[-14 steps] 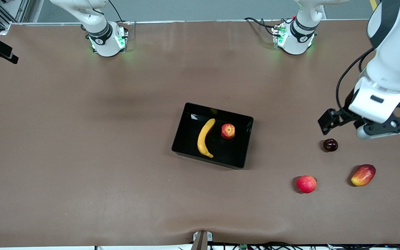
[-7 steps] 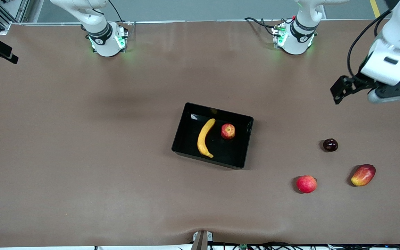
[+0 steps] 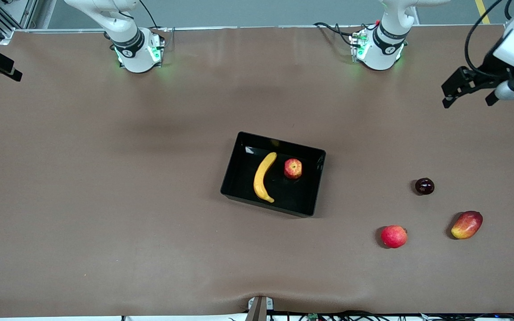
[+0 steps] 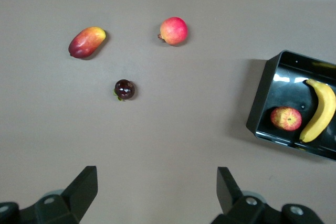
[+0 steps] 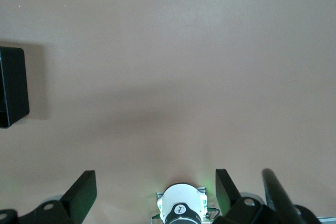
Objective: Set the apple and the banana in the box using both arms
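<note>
The black box [image 3: 318, 187] sits mid-table. The yellow banana [image 3: 263, 177] and the small red-yellow apple [image 3: 292, 168] lie side by side in it, apart. All three also show in the left wrist view: box [image 4: 261, 109], banana [image 4: 320, 109], apple [image 4: 286, 118]. My left gripper [image 3: 467, 100] is open and empty, high over bare table at the left arm's end; its own view shows it [image 4: 156, 170] holding nothing. My right gripper [image 5: 155, 173] is open and empty above the right arm's base [image 5: 180, 205], at the front view's left edge; a box corner [image 5: 11, 85] shows in its own view.
Three loose fruits lie on the table toward the left arm's end: a pinkish-red round fruit [image 3: 393, 236], a red-yellow mango [image 3: 466, 224] and a small dark fruit [image 3: 424, 186]. The arm bases [image 3: 136, 49] [image 3: 378, 47] stand along the table's robot edge.
My left gripper has risen and drawn away from over the dark fruit toward the robots' edge of the table. The fruits and the box have not moved.
</note>
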{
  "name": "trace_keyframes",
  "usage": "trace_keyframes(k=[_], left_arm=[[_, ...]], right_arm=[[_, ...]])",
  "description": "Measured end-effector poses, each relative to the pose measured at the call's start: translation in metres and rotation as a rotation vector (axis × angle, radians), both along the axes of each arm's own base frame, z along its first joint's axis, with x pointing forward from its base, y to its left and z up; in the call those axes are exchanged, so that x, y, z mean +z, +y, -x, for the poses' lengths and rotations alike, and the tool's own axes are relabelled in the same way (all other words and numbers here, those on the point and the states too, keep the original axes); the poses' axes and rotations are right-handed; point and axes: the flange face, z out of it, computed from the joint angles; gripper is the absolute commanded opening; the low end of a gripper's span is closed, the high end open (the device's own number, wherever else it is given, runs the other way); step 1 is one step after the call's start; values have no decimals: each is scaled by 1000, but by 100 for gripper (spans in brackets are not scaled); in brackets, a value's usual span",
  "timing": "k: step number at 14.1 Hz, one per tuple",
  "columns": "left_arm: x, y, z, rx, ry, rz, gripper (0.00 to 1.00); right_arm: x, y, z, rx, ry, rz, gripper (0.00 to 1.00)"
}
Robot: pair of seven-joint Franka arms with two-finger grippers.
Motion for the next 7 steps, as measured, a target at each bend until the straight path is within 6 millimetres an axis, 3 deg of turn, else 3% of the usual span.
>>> trace_keyframes(k=[3, 7], left_arm=[[0, -4, 3, -14, 1, 0, 100], [-1, 13, 1, -55, 9, 20, 100]], right_arm=[[0, 0, 0, -1, 1, 0, 100], [0, -2, 0, -4, 2, 0, 100]])
